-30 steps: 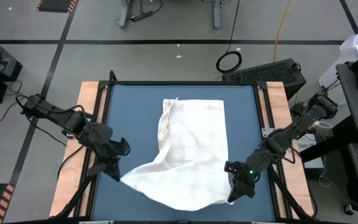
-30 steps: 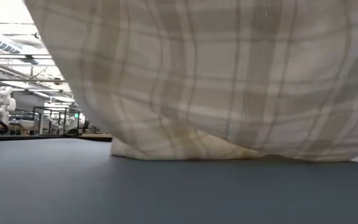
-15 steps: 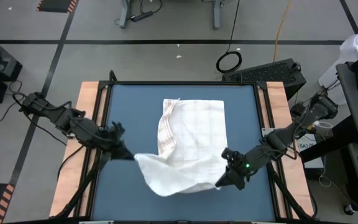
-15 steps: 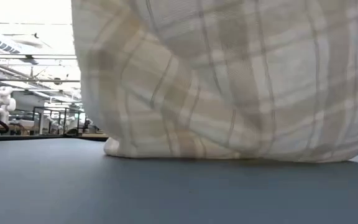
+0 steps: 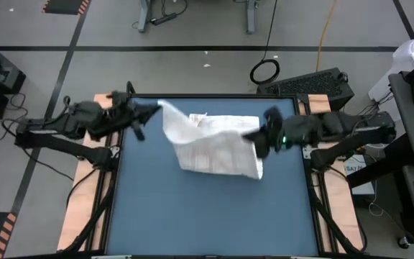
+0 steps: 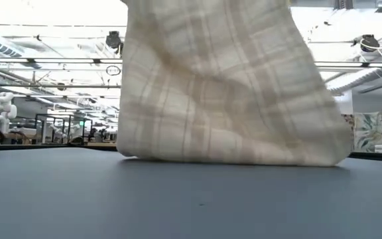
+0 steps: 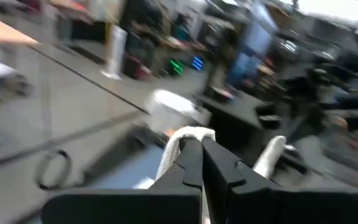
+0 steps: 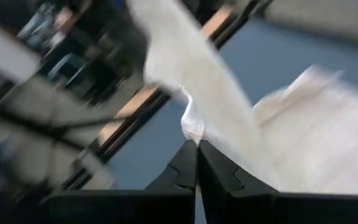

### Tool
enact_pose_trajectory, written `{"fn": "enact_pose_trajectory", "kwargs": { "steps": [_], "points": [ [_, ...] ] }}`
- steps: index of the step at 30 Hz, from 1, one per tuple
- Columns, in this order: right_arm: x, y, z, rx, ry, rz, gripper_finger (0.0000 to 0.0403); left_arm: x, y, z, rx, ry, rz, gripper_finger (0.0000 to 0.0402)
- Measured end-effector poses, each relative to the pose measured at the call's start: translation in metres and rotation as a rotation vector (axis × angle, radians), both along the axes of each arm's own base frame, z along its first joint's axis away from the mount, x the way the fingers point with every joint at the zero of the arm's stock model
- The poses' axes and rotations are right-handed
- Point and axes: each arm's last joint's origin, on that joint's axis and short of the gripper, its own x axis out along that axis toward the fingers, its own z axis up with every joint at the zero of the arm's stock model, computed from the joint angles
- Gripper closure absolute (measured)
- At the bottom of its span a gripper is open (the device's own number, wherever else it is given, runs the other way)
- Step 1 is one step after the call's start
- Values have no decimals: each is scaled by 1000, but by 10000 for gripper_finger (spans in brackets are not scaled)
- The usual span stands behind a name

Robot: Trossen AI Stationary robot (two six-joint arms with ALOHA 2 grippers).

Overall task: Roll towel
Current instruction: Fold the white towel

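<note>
In the high view the towel (image 5: 218,147) lay in the upper middle of the frame, on the far half of the blue bench (image 5: 207,216), with its 2 near corners lifted and carried back over the rest of the cloth. The left end effector (image 5: 157,109) sat at the upper left of the towel, its fingers pressed together on a raised corner that stood up in a white peak. The right end effector (image 5: 254,137) sat at the towel's right side, its fingers likewise clamped on the other corner, with a green light showing on the arm just behind it. Both arms reached in from the bench's 2 upper corners, roughly level with each other across the frame. In the low view the towel (image 6: 224,93) filled the centre of the frame as a tall hanging sheet, plaid lines visible, its lower fold resting on the bench (image 6: 191,199) and its upper part running out of the top of the frame. The left wrist view showed that arm's 2 dark fingers (image 7: 191,165) closed tight on a bunched white edge of cloth (image 7: 188,138). The right wrist view showed its fingers (image 8: 185,168) closed on a thin fold of the towel (image 8: 229,143), which stretched away over the blue surface.
</note>
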Motion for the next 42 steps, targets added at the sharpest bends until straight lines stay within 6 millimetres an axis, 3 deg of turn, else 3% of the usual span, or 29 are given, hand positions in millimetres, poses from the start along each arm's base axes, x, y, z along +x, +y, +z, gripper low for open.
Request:
{"fn": "enact_pose_trajectory", "kwargs": {
  "steps": [3,10,13,17,22,27,36,42],
  "points": [
    [-4,-28,19,-90,-33,-111,403,6,21,6,31,-62,104,402],
    [-7,-79,39,-232,-132,-254,403,23,61,13,85,-185,78,402],
    [-10,-97,48,-282,-198,-321,403,21,77,30,120,-229,107,402],
    [-11,-104,53,-261,-264,-255,403,15,77,54,111,-243,-50,401],
    [-12,-80,47,-100,-243,-29,403,-2,51,70,20,-194,-313,401],
    [-23,-41,40,76,-156,195,403,-18,19,63,-187,-99,-567,401],
    [-48,30,21,424,122,423,403,-25,-25,14,-477,415,-774,401],
    [-35,65,-4,486,358,421,403,-12,-43,-35,-524,674,-780,401]
  ]
}}
